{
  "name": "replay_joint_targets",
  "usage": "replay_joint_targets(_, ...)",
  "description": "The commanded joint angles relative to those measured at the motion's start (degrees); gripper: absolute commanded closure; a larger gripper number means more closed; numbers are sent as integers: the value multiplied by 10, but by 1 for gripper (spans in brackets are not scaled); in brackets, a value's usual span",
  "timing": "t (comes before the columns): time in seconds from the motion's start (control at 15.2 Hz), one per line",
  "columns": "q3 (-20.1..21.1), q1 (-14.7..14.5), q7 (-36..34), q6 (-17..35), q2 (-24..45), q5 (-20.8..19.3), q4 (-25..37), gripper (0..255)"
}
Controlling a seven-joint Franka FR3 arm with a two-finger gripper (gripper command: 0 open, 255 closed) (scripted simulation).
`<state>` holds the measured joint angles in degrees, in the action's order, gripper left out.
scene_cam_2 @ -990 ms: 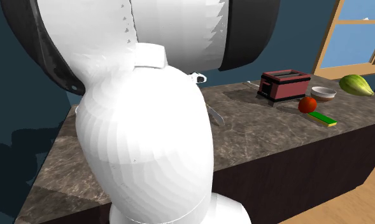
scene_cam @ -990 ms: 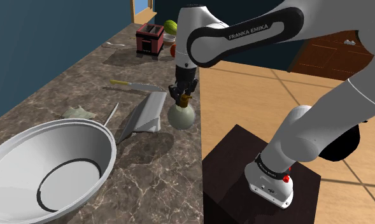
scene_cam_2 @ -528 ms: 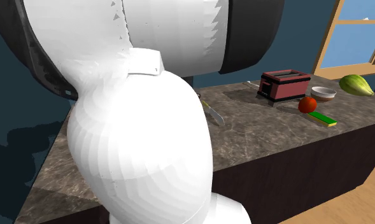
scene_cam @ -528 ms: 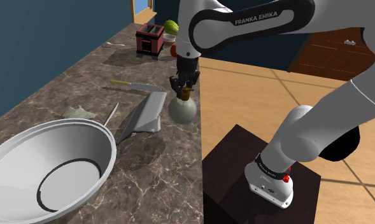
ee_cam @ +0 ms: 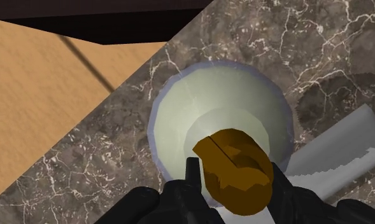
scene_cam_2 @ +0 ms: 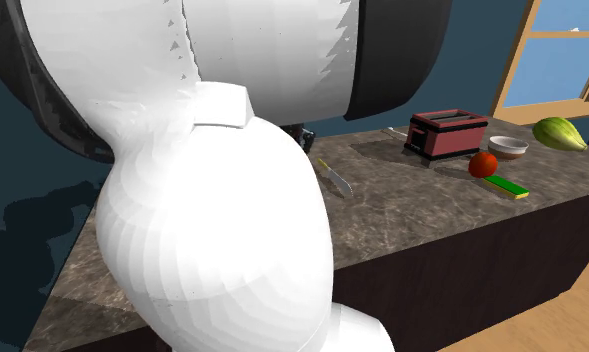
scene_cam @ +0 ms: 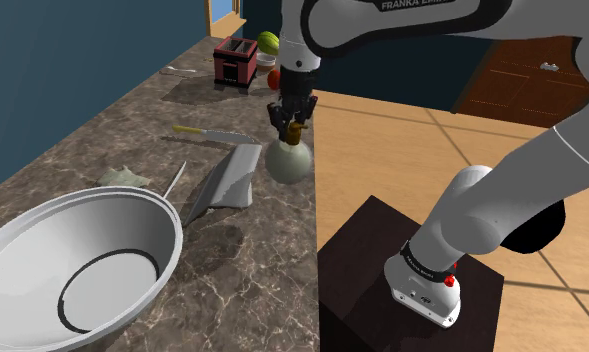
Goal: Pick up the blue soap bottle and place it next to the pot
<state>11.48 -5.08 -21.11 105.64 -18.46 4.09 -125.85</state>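
Over the near edge of a marble counter (scene_cam: 132, 130), in the shoulder view, the black gripper (scene_cam: 290, 126) points straight down, closed on the brown cap (scene_cam: 294, 130) of the soap bottle (scene_cam: 289, 161). The bottle is round and pale greenish white. It hangs upright beneath the fingers, just beside a folded grey sheet (scene_cam: 227, 180). The large white pot (scene_cam: 82, 255) sits well apart, toward that view's lower left. A red toaster (scene_cam: 235, 62) stands at the far end.

In the second exterior view, the white arm (scene_cam_2: 222, 240) blocks much of the counter. The toaster (scene_cam_2: 447, 133) and a tomato (scene_cam_2: 484, 164) are at the right.

In the wrist view, the fingers (ee_cam: 191, 173) press the cap (ee_cam: 233, 167) from both sides, with the bottle's body (ee_cam: 221, 114) below and marble around it.
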Motion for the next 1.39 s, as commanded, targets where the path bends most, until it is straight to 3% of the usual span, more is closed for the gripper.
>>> replay_joint_targets(0.0,-1,0,1,-17,-3,0,14,255)
replay_joint_targets(1.32,-6,4,-3,-166,8,-5,174,255)
